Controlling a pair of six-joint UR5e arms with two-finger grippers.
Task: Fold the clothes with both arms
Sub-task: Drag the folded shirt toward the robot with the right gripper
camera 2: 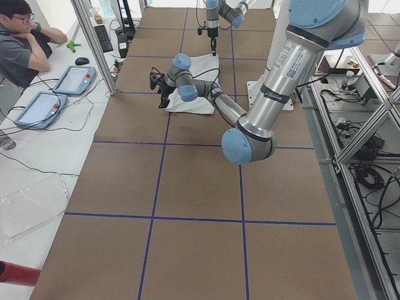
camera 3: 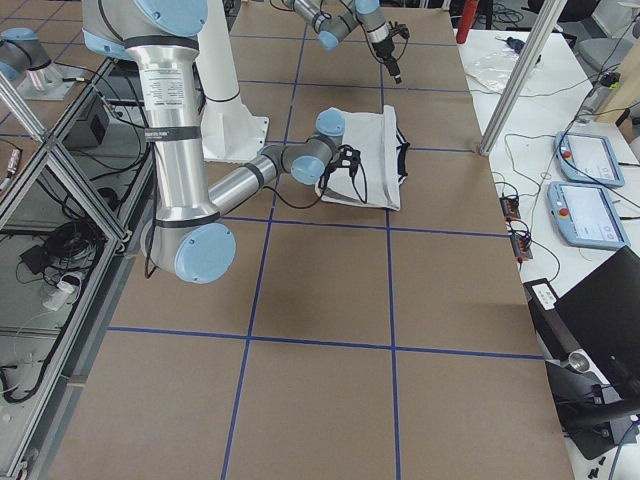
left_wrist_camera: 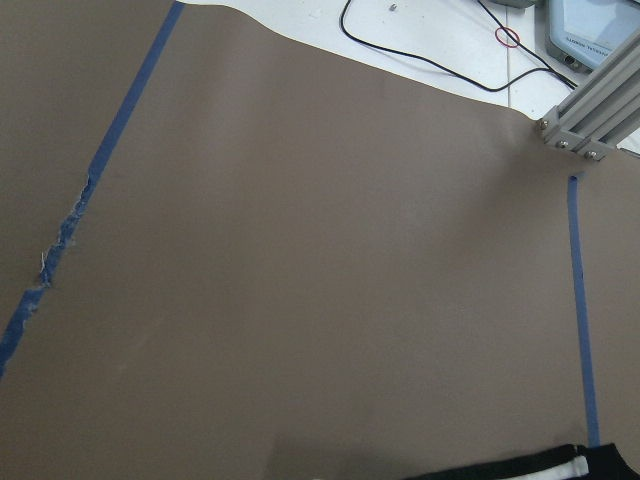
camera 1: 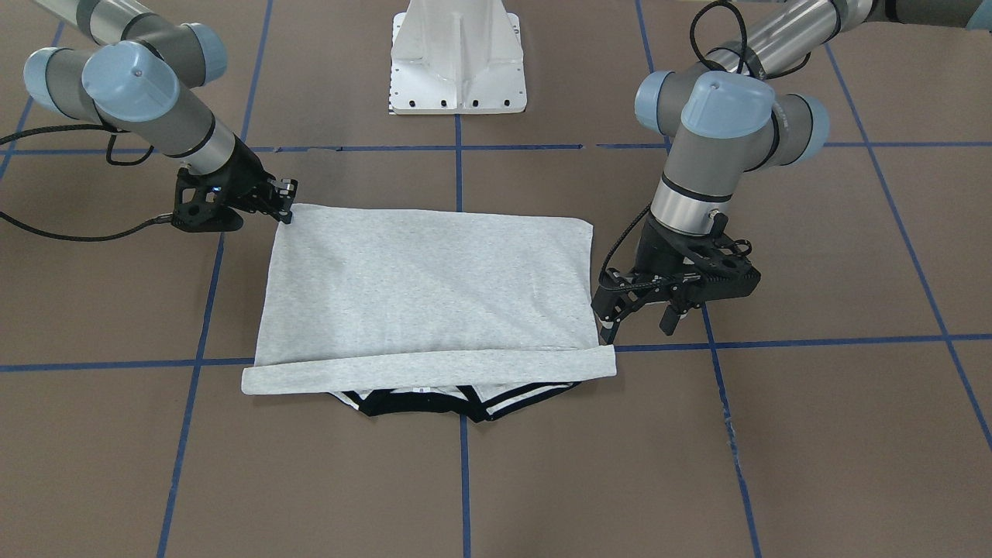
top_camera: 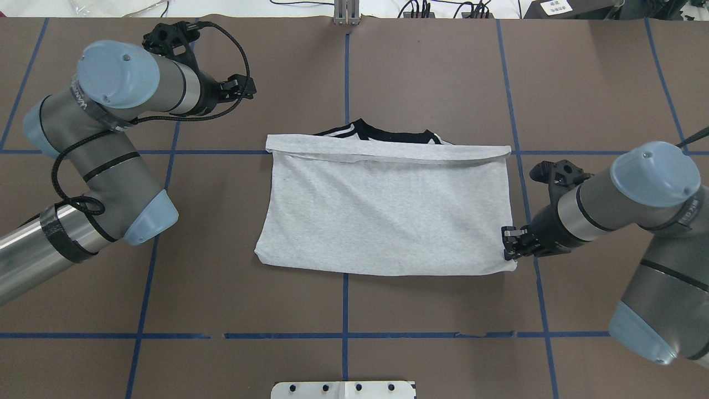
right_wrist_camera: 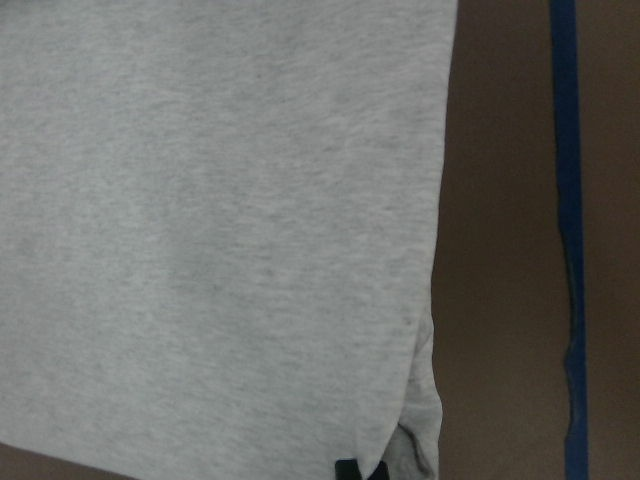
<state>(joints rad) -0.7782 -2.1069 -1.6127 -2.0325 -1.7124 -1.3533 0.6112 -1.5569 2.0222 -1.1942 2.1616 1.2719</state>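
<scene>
The grey T-shirt (camera 1: 426, 287) lies flat on the brown table, folded once into a rectangle, print hidden; it also shows in the overhead view (top_camera: 388, 216). Its black collar (top_camera: 382, 134) and shoulder stripes stick out from under the folded hem on the side far from the robot. My right gripper (top_camera: 508, 244) is low at the shirt's near right corner and looks shut on that corner; the right wrist view shows the corner (right_wrist_camera: 415, 440) slightly wrinkled. My left gripper (top_camera: 243, 90) is open and empty, raised beyond the shirt's far left corner (camera 1: 639, 322).
The white pedestal base (camera 1: 457, 62) stands at the robot's side of the table. Blue tape lines (top_camera: 345, 310) cross the brown surface. Cables and a metal post (top_camera: 346, 11) sit along the far edge. A seated operator (camera 2: 19, 44) and tablets (camera 2: 75, 78) are beside the table.
</scene>
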